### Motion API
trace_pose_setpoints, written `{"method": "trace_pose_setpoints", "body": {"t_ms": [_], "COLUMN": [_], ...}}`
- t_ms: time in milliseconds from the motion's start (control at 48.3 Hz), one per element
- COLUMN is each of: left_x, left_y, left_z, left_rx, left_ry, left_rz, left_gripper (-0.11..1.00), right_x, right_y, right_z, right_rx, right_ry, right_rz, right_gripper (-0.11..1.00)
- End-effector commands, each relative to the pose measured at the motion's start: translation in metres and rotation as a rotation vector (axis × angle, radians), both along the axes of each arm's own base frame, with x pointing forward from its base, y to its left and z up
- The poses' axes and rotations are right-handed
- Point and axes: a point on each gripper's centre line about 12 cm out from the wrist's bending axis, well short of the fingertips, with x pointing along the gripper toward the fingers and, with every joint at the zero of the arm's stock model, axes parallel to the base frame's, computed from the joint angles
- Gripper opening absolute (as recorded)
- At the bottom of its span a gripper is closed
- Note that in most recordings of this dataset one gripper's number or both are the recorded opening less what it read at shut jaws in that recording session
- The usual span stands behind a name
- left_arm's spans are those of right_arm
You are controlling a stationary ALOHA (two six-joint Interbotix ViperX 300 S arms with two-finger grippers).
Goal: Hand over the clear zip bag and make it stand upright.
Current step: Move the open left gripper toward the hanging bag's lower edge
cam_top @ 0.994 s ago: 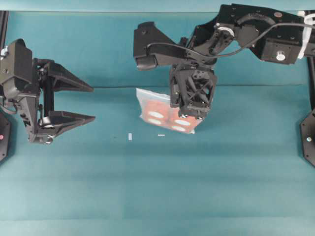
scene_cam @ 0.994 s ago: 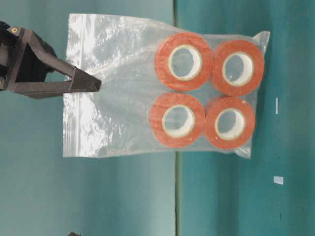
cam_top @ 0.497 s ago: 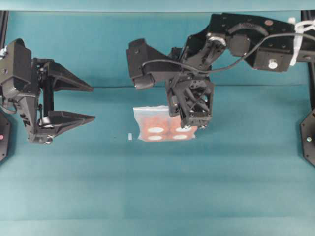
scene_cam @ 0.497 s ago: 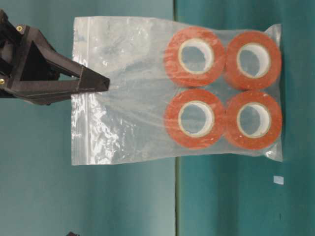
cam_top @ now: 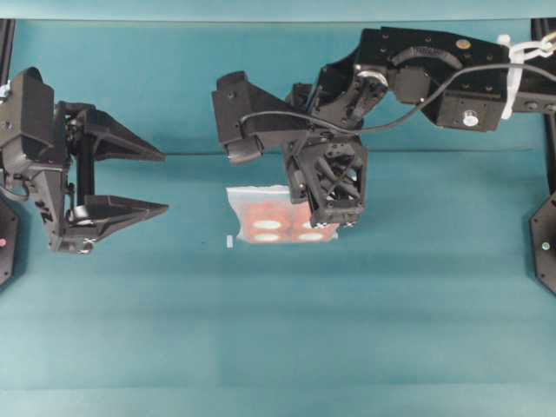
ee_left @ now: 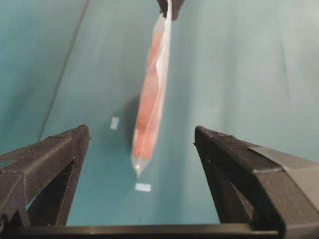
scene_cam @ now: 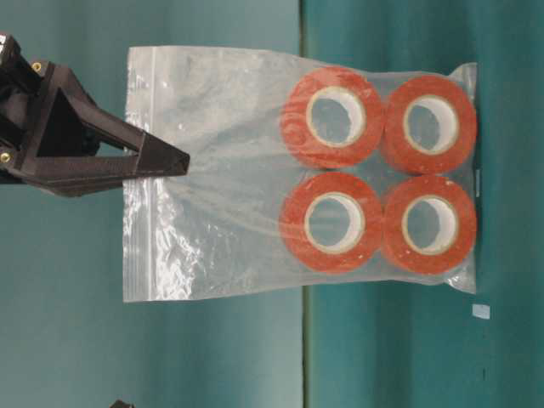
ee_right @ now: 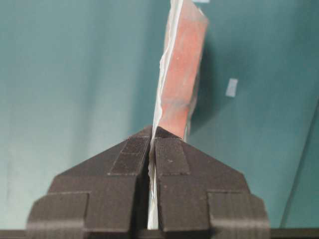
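Note:
The clear zip bag (cam_top: pixel 261 219) hangs by its zip edge from my right gripper (cam_top: pixel 334 222), which is shut on the plastic just below the zip strip. In the table-level view the bag (scene_cam: pixel 221 195) is seen broadside, with the orange rolls (scene_cam: pixel 331 117) sunk to the end away from the right gripper (scene_cam: pixel 182 160). The right wrist view shows the pads (ee_right: pixel 169 157) pinching the thin film, and the bag (ee_right: pixel 180 74) drops away edge-on. My left gripper (cam_top: pixel 165 183) stands open at the left, well clear. Its wrist view has the bag (ee_left: pixel 149 99) edge-on beyond the left gripper (ee_left: pixel 142 130).
The table is covered in teal cloth (cam_top: pixel 278 330). Small white tape marks lie on it near the bag's low end (cam_top: pixel 229 241) (ee_left: pixel 143 187) (scene_cam: pixel 481 311). The right arm's body (cam_top: pixel 417 69) spans the back right.
The right arm has carried the bag leftward toward the left gripper and squared it so its edge faces that gripper. The left arm has not moved.

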Motion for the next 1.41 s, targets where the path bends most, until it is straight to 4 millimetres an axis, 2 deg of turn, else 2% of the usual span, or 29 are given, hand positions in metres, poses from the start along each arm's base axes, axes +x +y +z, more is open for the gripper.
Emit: {"method": "trace_pose_setpoints", "body": {"t_ms": [0,663,808,1119,1388], "left_x": [0.001,0.001,0.0,0.002,0.022], "left_y": [0.0,0.0,0.0,0.0,0.001], "left_z": [0.007,0.005,0.0,-0.042,-0.079], "left_rx": [0.005,0.006,0.011,0.021,0.023], "left_ry": [-0.024,-0.021,-0.007,0.0,0.029], "left_rz": [-0.001,-0.001,-0.002,-0.009,-0.014], "left_gripper": [0.92,0.92,0.92,0.92,0.92], "right_x": [0.002,0.006,0.006,0.004,0.006], "right_y": [0.001,0.005,0.005,0.005,0.007], "right_z": [0.013,0.006,0.003,-0.005,-0.005], "right_rx": [-0.014,-0.007,-0.007,-0.008,-0.005], "right_ry": [-0.045,-0.038,-0.038,-0.036,-0.046], "right_rz": [0.014,-0.004,-0.009,-0.014,-0.014], "right_gripper": [0.03,0.03,0.03,0.03,0.03]}}
